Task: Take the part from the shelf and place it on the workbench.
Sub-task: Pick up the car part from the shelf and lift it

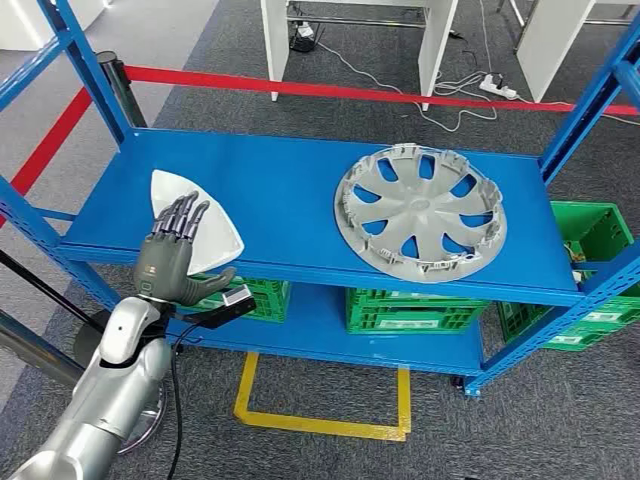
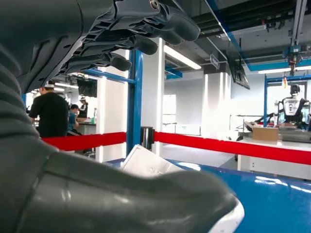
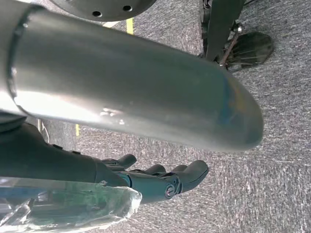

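The left hand (image 1: 172, 255), fingers spread and holding nothing, half-hides the white part (image 1: 215, 232) at the blue shelf's (image 1: 294, 200) nine o'clock end; the right hand (image 3: 165, 179) hangs slack, its fingers loosely extended and empty.

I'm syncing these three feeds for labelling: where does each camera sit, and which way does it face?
Head view: high on the body, looking down at the blue metal shelf, silver plastic hubcap and white triangular part; left robot hand over that part.
Left wrist view: behind the left robot hand, facing across the shelf; shares the white part.
Right wrist view: on the hanging arm, facing the grey carpet; right robot hand shows.
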